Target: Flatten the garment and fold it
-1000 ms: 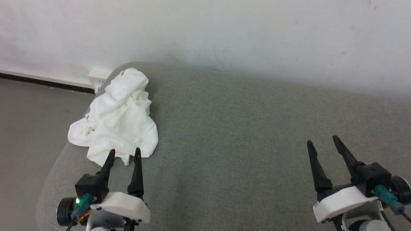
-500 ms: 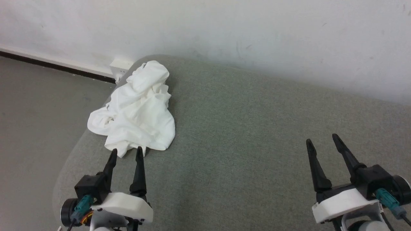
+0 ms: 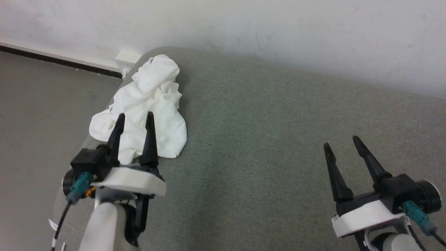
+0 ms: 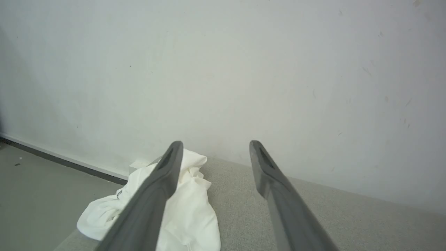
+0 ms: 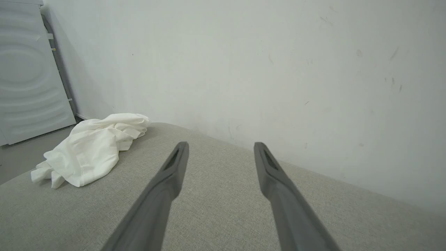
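Compared with half a second ago, my left tool (image 3: 135,114) has lifted and pushed forward. Its two dark fingers now overlap the near part of the garment (image 3: 158,87) in the head view, where before the tips stopped just short of it, and my pale left forearm (image 3: 104,226) has come into that view. The camera has also shifted a little. My right tool (image 3: 340,141) sits at the lower right much as before, well apart from the cloth.

The garment keeps the same crumpled heap shape, lying at the desk's (image 3: 261,139) far left rounded corner, near the wall (image 3: 244,24), with one edge at the desk's left rim above the floor (image 3: 31,111).

By count there is one garment, white and bunched, and two tools, each with two fingers. Both tools have their fingers spread wide with nothing between them. One small white box (image 3: 127,57) sits at the foot of the wall beside the corner.
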